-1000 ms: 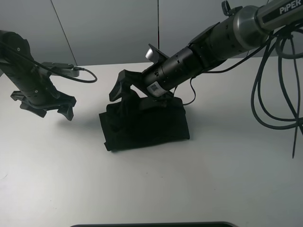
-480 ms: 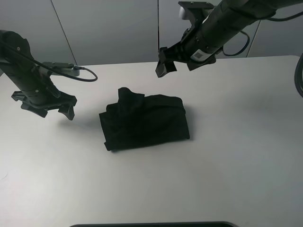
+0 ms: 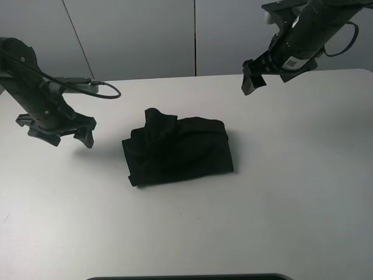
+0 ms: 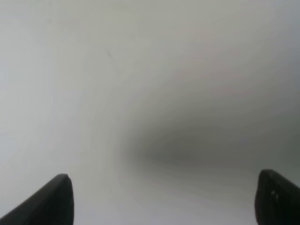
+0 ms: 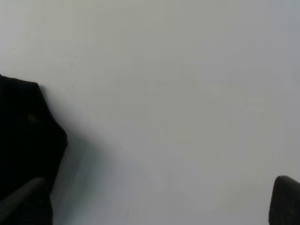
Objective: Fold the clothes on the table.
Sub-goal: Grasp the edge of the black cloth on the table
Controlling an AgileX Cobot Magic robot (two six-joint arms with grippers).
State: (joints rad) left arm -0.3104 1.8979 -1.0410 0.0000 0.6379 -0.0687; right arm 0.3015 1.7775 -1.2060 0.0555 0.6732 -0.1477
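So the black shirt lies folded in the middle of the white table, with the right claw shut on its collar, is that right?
Not quite: the right claw is open and raised clear of the black shirt, holding nothing, as the exterior high view shows. The shirt does lie folded mid-table.

The right tool [image 3: 254, 79] has left the shirt [image 3: 178, 150]. A second ago it was low over the shirt's far edge, its arm stretched across the middle of the tabletop [image 3: 291, 192]. Half a second ago it had risen above the far edge of the tabletop. Now it hangs high toward the right rear, well apart from the shirt, jaws wide and empty. With the arm gone, the whole folded shirt shows, one bunched corner standing up at its far left.
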